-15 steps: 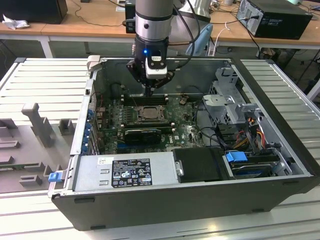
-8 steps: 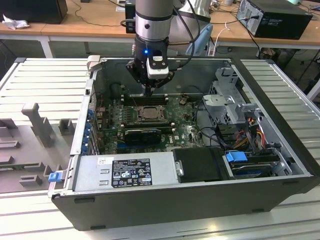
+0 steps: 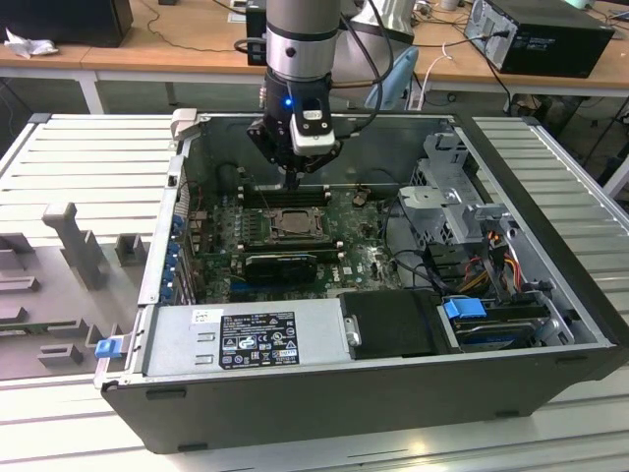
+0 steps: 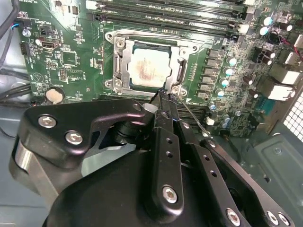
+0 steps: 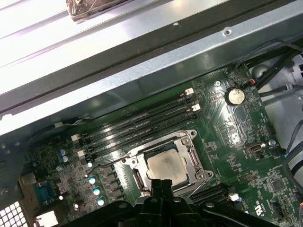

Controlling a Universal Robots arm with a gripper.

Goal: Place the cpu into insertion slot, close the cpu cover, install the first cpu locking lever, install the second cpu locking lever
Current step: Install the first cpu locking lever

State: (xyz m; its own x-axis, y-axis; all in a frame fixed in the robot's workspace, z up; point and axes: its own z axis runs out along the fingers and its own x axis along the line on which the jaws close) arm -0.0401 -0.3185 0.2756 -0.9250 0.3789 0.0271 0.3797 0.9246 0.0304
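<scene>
- The gripper (image 3: 292, 183) hangs inside an open computer case (image 3: 393, 393), its black fingers pressed together with no gap between them. Whether anything thin is pinched between them cannot be told.
- In the exterior view, the cpu (image 3: 292, 222) lies at about six o'clock from the fingertips, close beneath them. It sits toward eleven o'clock of the case's middle.
- In the second wrist view, the fingertips (image 4: 163, 97) come down just beside one corner of the insertion slot (image 4: 110, 84), at the socket's edge and off the chip's face.
- The cpu is seated flat in the insertion slot: a small square chip with a pale beige-silver face, mottled with a faint reddish-brown smear at its centre.
- The cpu cover (image 4: 124, 66), a thin silvery metal frame, lies down flat around the chip, which shows through its square window.
- A thin wire lever (image 4: 191, 116) runs away from the socket corner nearest the fingertips. Whether the fingers touch it cannot be told.
- Green circuit board (image 4: 71, 56) rings the socket, and long black memory slots (image 5: 137, 125) run along its far side from the gripper.
</scene>
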